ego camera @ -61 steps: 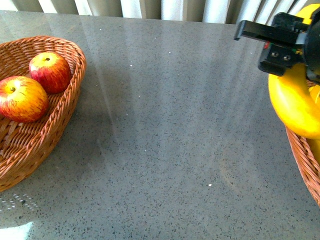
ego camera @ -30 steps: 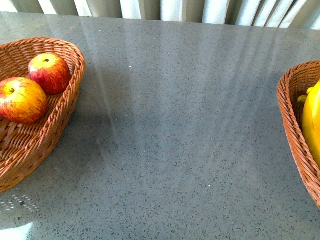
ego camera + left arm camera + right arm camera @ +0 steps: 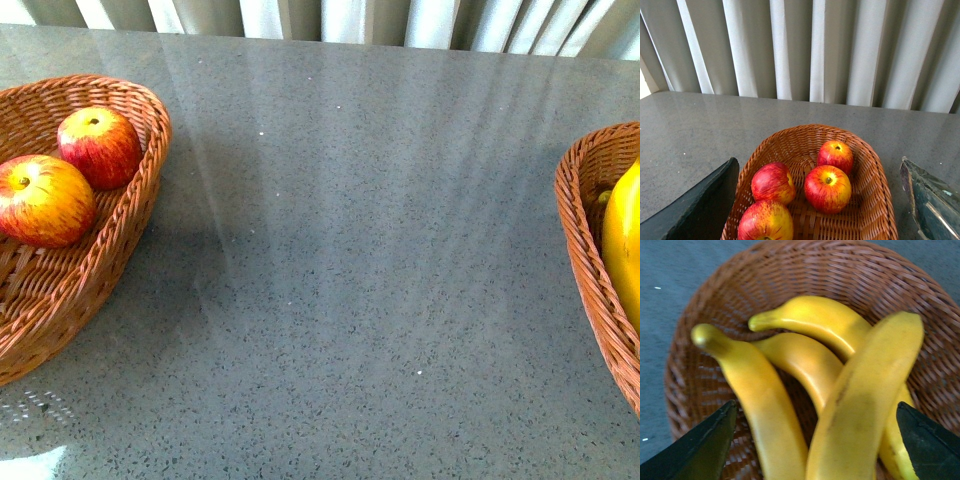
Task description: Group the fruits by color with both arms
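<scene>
Banana (image 3: 622,240) and right basket (image 3: 580,220) cut off by front view's edge.

A grey speckled table (image 3: 360,250) stretches wide, catching pale streaks of light. One brown wicker basket (image 3: 110,240) sits at its left edge, another wicker basket (image 3: 585,250) at the far right, well apart. Behind, vertical blinds (image 3: 805,50) hang grey and white.
</scene>
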You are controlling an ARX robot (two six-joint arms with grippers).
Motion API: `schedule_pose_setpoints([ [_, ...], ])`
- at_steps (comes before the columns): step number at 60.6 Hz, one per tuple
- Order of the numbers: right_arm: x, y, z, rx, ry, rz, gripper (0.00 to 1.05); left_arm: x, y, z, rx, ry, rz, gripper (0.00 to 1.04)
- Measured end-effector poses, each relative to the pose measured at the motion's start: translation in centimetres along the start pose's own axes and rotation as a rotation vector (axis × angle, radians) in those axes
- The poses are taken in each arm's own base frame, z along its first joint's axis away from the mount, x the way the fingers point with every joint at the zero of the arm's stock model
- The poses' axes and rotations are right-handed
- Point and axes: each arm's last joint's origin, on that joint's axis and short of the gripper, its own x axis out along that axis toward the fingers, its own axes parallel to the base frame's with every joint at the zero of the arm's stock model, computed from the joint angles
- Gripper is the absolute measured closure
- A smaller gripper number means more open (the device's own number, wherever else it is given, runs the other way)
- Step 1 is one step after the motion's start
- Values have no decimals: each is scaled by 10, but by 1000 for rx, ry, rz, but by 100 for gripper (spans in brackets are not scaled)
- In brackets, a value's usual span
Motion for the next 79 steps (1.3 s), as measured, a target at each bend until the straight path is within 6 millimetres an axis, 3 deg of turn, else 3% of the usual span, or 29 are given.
schedule_pose_setpoints([
  [11,-31,25,8,-60,-127,210,9,0,0,0,0,0,0,9],
  [16,-31,28,4,-90,-152,278,12,0,0,0,0,0,0,9],
  [22,-26,7,-15,-181,-401,472,33,0,0,0,0,0,0,9],
  [29,-37,-14,-15,-187,-573,488,52,0,0,0,0,0,0,9],
  [47,-53,-49,-23,-227,-597,482,103,0,0,0,0,0,0,9],
  [79,-74,-84,-28,-223,-617,477,103,0,0,0,0,0,0,9],
])
